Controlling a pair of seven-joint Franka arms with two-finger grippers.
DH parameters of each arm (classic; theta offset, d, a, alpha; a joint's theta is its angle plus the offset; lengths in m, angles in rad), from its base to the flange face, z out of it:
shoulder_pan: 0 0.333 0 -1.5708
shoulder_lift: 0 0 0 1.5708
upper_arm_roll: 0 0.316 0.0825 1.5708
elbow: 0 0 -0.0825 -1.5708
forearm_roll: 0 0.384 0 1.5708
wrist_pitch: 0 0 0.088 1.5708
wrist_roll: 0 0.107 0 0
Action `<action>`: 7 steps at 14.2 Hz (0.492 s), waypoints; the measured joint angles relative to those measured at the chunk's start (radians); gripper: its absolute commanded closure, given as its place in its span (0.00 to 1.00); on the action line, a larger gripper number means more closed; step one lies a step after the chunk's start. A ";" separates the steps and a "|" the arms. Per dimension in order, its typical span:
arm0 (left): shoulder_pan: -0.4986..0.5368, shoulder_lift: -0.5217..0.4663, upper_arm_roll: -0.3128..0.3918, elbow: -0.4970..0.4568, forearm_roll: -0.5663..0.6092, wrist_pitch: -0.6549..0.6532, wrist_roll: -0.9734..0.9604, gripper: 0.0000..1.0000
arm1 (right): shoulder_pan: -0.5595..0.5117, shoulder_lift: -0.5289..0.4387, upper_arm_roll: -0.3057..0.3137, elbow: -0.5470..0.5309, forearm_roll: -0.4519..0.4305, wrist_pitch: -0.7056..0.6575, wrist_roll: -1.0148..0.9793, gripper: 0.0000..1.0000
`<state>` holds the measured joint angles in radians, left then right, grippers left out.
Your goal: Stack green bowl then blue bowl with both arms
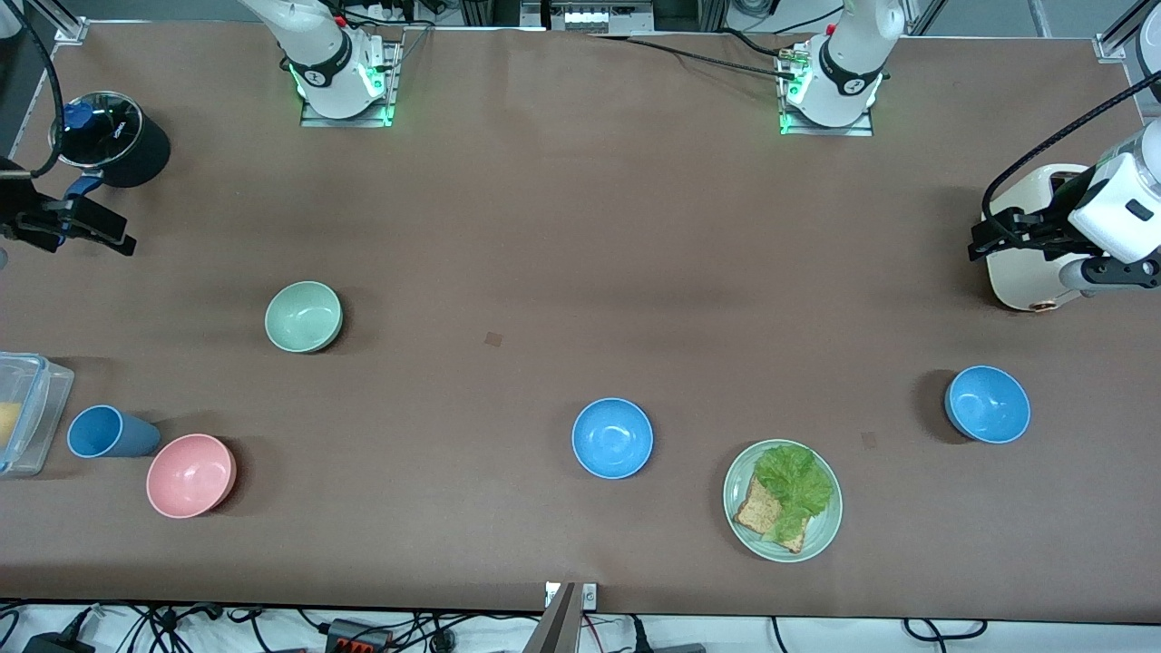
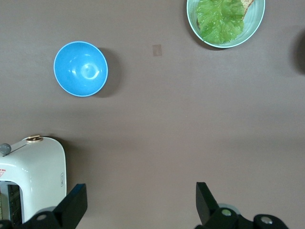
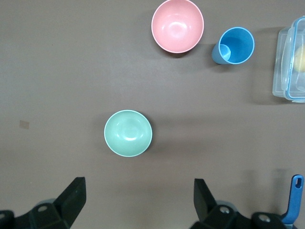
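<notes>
The green bowl (image 1: 303, 316) sits upright on the table toward the right arm's end; it also shows in the right wrist view (image 3: 127, 133). One blue bowl (image 1: 612, 437) sits near the table's middle, nearer the front camera. A second blue bowl (image 1: 988, 404) sits toward the left arm's end and shows in the left wrist view (image 2: 80, 68). My right gripper (image 1: 122, 238) is open and empty (image 3: 139, 200), up in the air at the right arm's end of the table. My left gripper (image 1: 980, 240) is open and empty (image 2: 141, 202), beside a white toaster (image 1: 1025, 263).
A pale-green plate (image 1: 821, 535) with bread and lettuce lies between the two blue bowls, nearer the camera. A pink bowl (image 1: 190, 474), a blue cup (image 1: 109, 432) and a clear container (image 1: 50, 399) sit at the right arm's end. A black pot (image 1: 113, 138) stands farther back.
</notes>
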<state>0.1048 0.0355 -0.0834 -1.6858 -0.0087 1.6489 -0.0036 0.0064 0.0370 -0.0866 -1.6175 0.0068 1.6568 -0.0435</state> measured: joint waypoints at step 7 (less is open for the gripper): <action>0.000 0.000 0.002 0.000 0.000 0.000 0.002 0.00 | 0.000 -0.005 0.000 -0.023 -0.002 0.008 0.000 0.00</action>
<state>0.1048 0.0356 -0.0815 -1.6858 -0.0087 1.6489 -0.0014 0.0064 0.0319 -0.0864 -1.6402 0.0051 1.6647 -0.0435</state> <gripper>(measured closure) 0.000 0.000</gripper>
